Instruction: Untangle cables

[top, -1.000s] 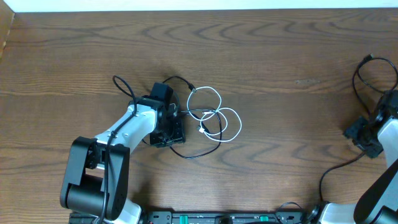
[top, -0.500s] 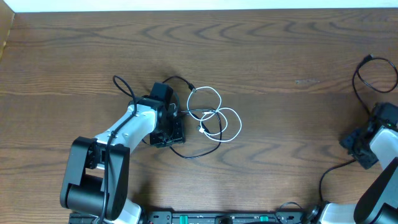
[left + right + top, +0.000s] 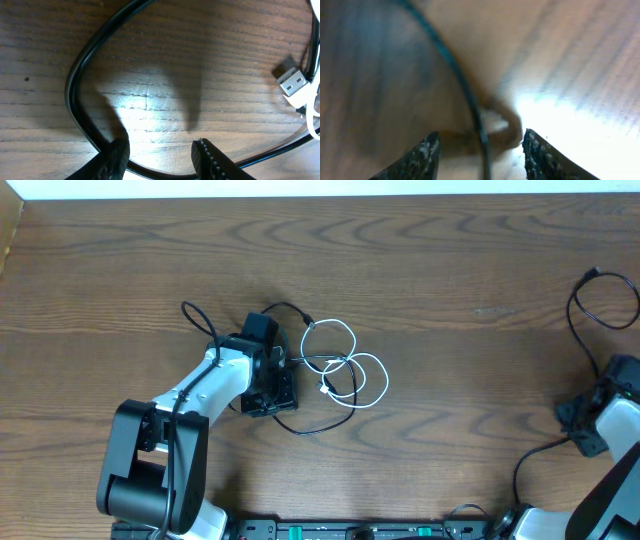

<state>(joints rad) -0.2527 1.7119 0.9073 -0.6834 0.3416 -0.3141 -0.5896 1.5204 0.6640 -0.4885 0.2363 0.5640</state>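
- The wooden surface carries a tangle near its middle and a separate cable at its right edge.
- A white cable lies in two overlapping loose loops just right of the left gripper.
- A thin black cable arcs over the top of that gripper, meets the white loops at their upper left, and shows again as a curve below the gripper.
- In the left wrist view the left gripper's jaws stand partly apart over lit bare wood and clamp nothing. The black cable bends round on the left and disappears behind one finger.
- A pale USB plug lies flat at the right of that view, touching the white cable, and another run of black cable passes below it.
- A second black cable forms an open loop at the far right of the surface, its plug end at the top, well apart from the tangle.
- The right gripper sits just below that loop.
- The right wrist view is blurred. Its jaws are apart, and a thin dark cable runs down between the fingers without being pinched.
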